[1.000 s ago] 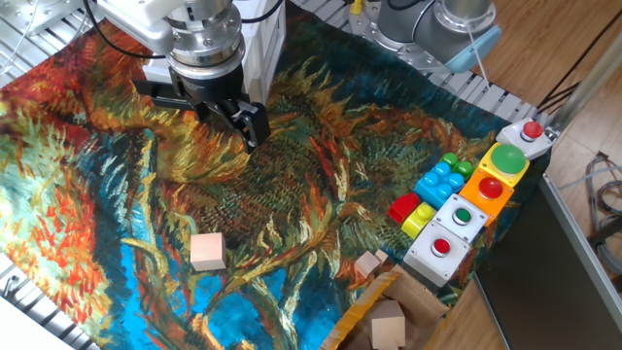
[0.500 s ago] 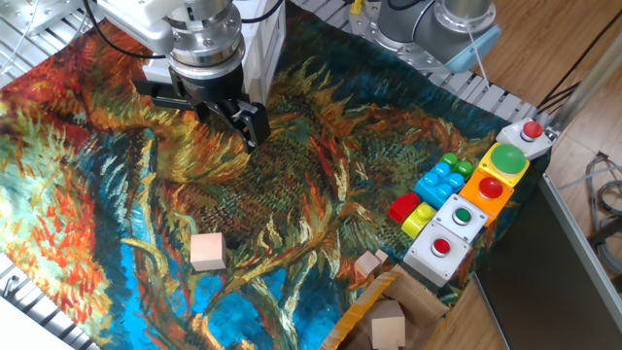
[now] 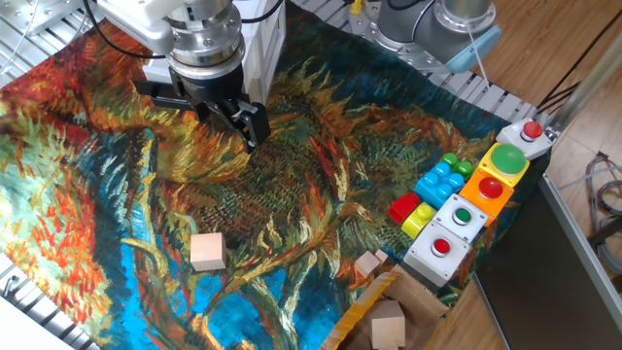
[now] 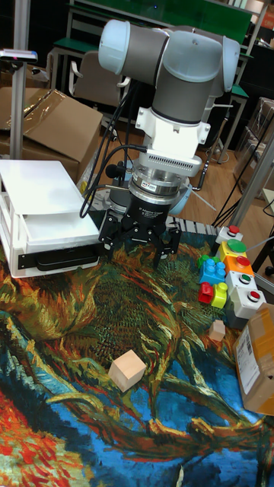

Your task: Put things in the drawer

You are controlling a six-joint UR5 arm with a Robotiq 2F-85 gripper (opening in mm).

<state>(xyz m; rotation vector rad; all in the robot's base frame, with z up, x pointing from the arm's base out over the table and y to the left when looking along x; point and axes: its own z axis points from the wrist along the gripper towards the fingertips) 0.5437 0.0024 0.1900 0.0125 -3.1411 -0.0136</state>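
**On the flower-print cloth: jaws spread, nothing held**

A bright flower-print cloth (image 3: 117,194) covers my table. The gripper (image 4: 137,249) hangs at the upper left of the fixed view. Its jaws are spread wide and empty, clear of every cube. I count four pale, unmarked wood cubes. The big cube (image 3: 207,251) sits at lower left on the cloth. The small cube (image 3: 368,263) is at lower centre, a tiny one beside it, and the fourth cube (image 3: 387,324) lies in the cardboard box (image 3: 428,297) at the bottom edge. One cabinet (image 4: 42,198) stands at the left of the tall view, its dark-handled drawer (image 4: 57,259) lowest. I cannot tell how far out it is.
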